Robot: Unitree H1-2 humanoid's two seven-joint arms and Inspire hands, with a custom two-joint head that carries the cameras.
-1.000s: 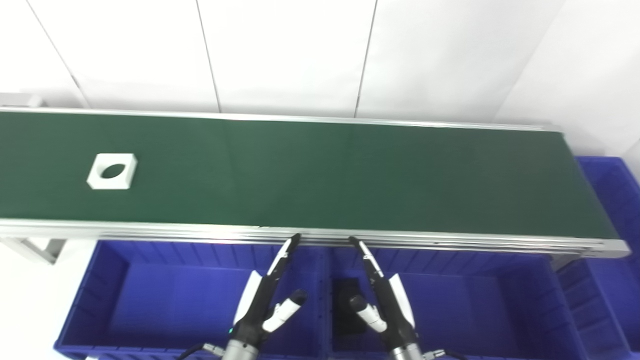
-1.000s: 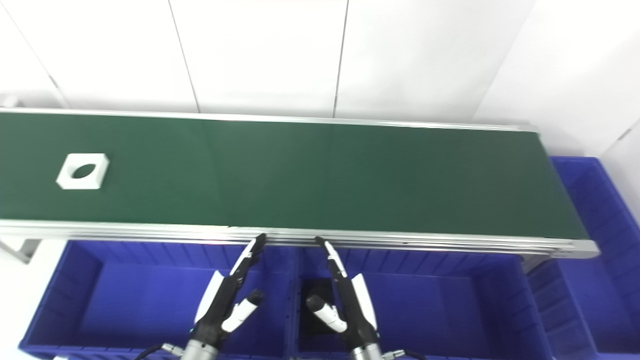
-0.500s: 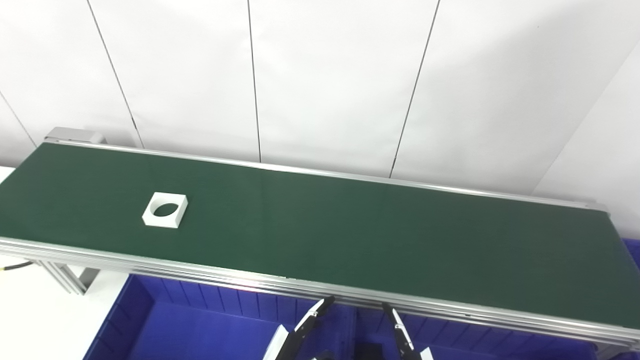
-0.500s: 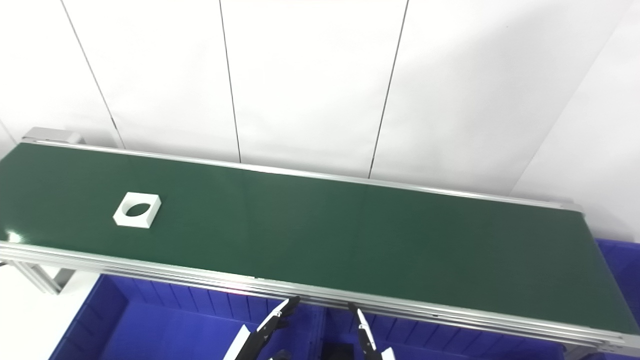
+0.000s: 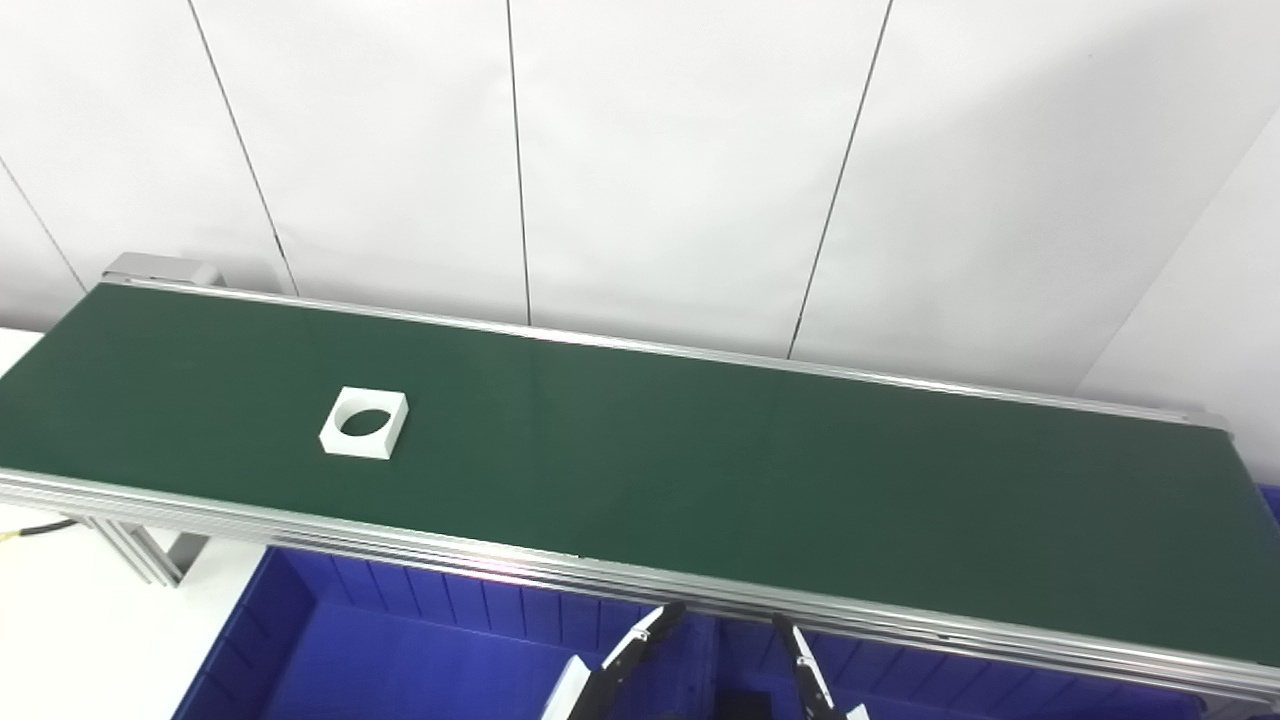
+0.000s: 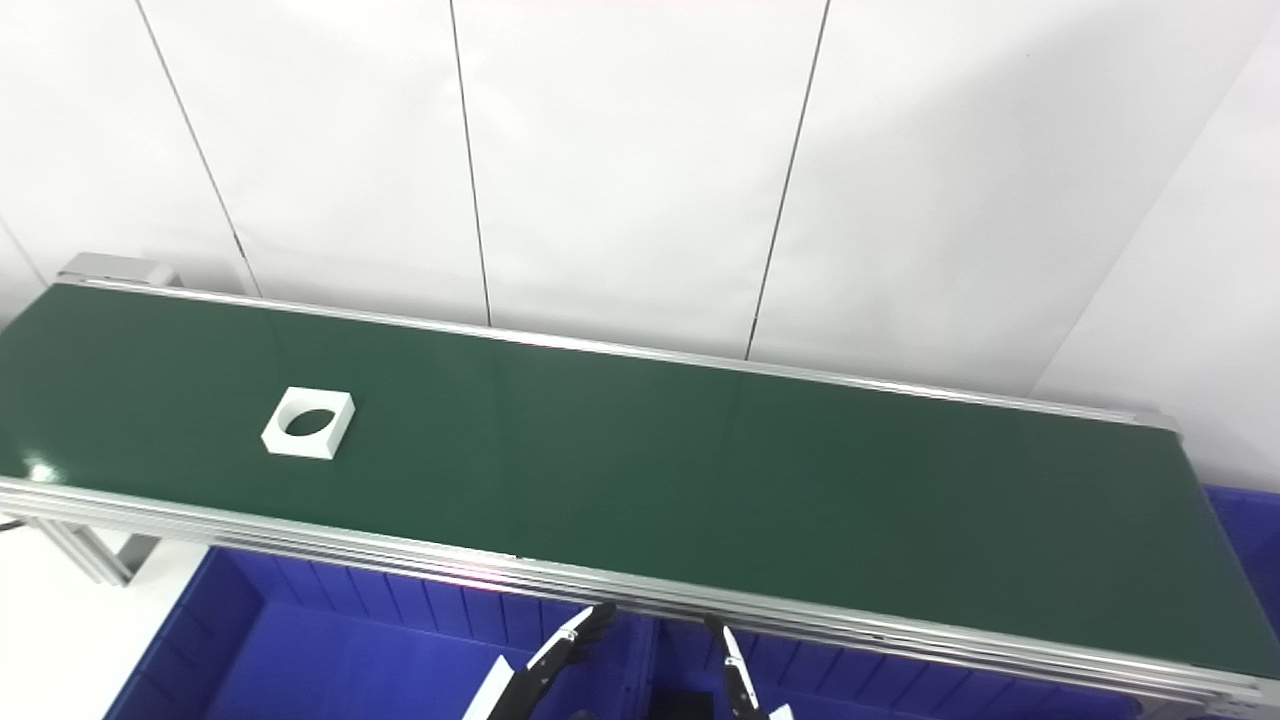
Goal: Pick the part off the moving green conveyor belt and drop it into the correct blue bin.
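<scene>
Left eye view: the green conveyor belt (image 5: 700, 470) runs from the far left corner, where its grey end housing (image 5: 160, 270) stands against the white panelled wall (image 5: 660, 160), down toward the right edge. A white square part (image 5: 364, 423) with a round hole through it lies flat on the belt's left portion, closer to the near aluminium rail (image 5: 500, 565) than to the far one, well apart from both hands. Below the near rail a blue bin (image 5: 400, 640) sits at the left; the stretch of its floor that shows holds nothing. Just right of it, past a dividing wall, a second blue bin (image 5: 900, 685) shows only its ribbed back wall, and a dark patch at the bottom edge between the hands cannot be made out. The left hand (image 5: 615, 675) and right hand (image 5: 810, 685) enter at the bottom edge with only extended fingers showing, pointing up toward the rail and touching nothing; the rest of each hand is cut off, so whether it is spread or clenched cannot be told.

Right eye view: the same layout sits a little further left. The part (image 6: 308, 423) lies on the belt (image 6: 700, 480) near its left end. The left bin (image 6: 330, 650) again shows bare floor. At the right edge, beyond the belt's end, a corner of another blue bin (image 6: 1250, 525) appears, its contents hidden. The left hand (image 6: 540, 675) and right hand (image 6: 740, 685) hover over the bins, holding nothing visible.
</scene>
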